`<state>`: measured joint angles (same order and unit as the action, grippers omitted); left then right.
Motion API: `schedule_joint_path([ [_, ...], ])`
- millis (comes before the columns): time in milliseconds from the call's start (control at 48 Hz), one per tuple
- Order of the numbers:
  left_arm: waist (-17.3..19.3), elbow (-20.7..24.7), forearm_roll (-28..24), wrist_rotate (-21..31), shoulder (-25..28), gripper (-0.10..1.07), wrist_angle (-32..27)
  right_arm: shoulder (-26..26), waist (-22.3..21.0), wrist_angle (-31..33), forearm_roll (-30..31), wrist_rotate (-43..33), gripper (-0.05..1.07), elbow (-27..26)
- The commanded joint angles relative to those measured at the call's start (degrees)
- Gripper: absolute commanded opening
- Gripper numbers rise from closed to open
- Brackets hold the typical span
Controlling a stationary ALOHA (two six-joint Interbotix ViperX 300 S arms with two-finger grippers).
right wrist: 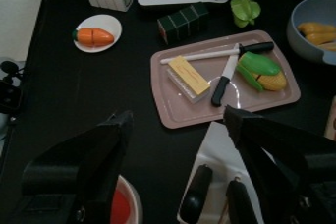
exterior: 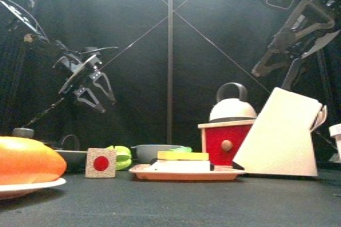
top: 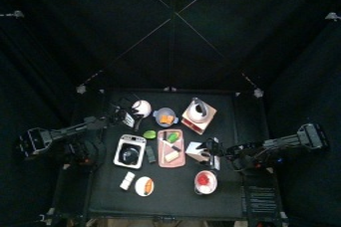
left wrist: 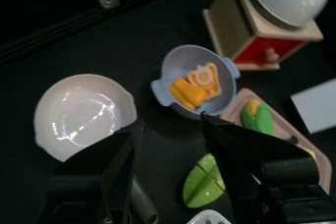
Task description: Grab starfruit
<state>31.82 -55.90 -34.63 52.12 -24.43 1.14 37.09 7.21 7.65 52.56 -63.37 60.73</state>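
Observation:
The starfruit [top: 150, 133] is a small lime-green lobed fruit lying on the black table, just left of the pink tray [top: 170, 157]. It shows in the left wrist view as the starfruit [left wrist: 203, 181], low between the spread jaws and apart from them. It also shows in the right wrist view as the starfruit [right wrist: 246, 9], beyond the tray, and in the front view as the starfruit [exterior: 122, 157]. My left gripper [left wrist: 171, 130] hangs open above it, holding nothing. At the table's right, my right gripper [right wrist: 178, 115] is open over the white knife block.
A white bowl [left wrist: 85, 115], a blue bowl of yellow pieces [left wrist: 197, 76] and a red grinder [left wrist: 276, 17] stand behind the starfruit. The pink tray [right wrist: 184, 105] carries cheese, a knife and a green-yellow vegetable. A plate with an orange piece [right wrist: 98, 33] lies near the table's front.

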Motion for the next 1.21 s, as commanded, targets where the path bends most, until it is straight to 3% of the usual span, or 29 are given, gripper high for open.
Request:
schedule_joint_path([
  [0,-4.22,0.70,-2.81,-0.09,0.00,0.87,0.44,0.00,-0.18,-0.26,-0.18,-0.09,1.03,-0.62],
  [146,-10.90,0.62,-6.50,0.00,0.35,0.87,0.00,-0.09,-0.18,-0.26,-0.35,0.00,1.03,-0.62],
  [333,-16.96,0.53,-10.55,-0.09,2.20,0.88,-0.18,-0.09,-0.18,-0.35,-0.35,0.09,1.03,-0.62],
  [646,-18.28,2.81,-14.94,-0.18,10.02,1.02,-3.69,-0.09,-0.26,-0.26,-0.35,0.00,1.03,-0.62],
  [917,-19.07,5.98,-20.74,0.00,16.08,1.03,-6.15,-0.09,-0.26,-0.26,-0.35,0.00,1.03,-0.18],
  [1188,-20.04,8.00,-21.36,-0.09,20.83,1.03,-9.58,-0.09,-0.18,-0.26,-0.35,0.00,1.03,-0.18],
])
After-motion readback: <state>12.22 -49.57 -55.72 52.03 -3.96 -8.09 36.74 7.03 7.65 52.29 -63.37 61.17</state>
